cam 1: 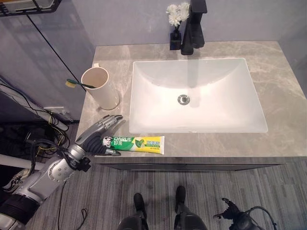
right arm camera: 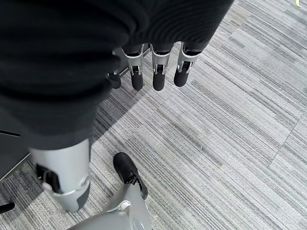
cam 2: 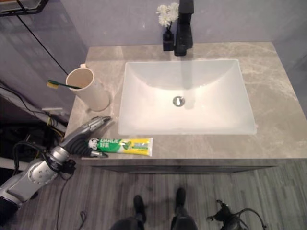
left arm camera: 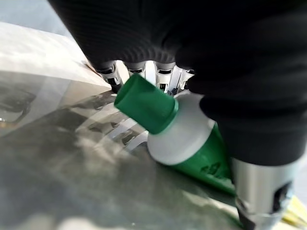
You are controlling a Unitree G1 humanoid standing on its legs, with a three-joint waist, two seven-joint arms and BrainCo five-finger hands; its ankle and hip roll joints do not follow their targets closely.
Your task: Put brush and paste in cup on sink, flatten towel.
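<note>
The toothpaste tube [cam 1: 134, 143] is lying on the counter [cam 1: 288, 105] in front of the sink [cam 1: 196, 96], its cap end between the left hand's [cam 1: 98, 134] extended fingers and thumb. The toothbrush [cam 1: 79, 84] is sitting in the cup [cam 1: 100, 88]. The right hand [right arm camera: 144, 72] is hanging relaxed above the floor [right arm camera: 230, 120].

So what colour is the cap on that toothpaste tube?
Green, on a white neck; the toothpaste tube's cap shows best in the left wrist view.

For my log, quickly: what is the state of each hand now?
Left hand: open, over the toothpaste cap end.
Right hand: open, holding nothing.
</note>
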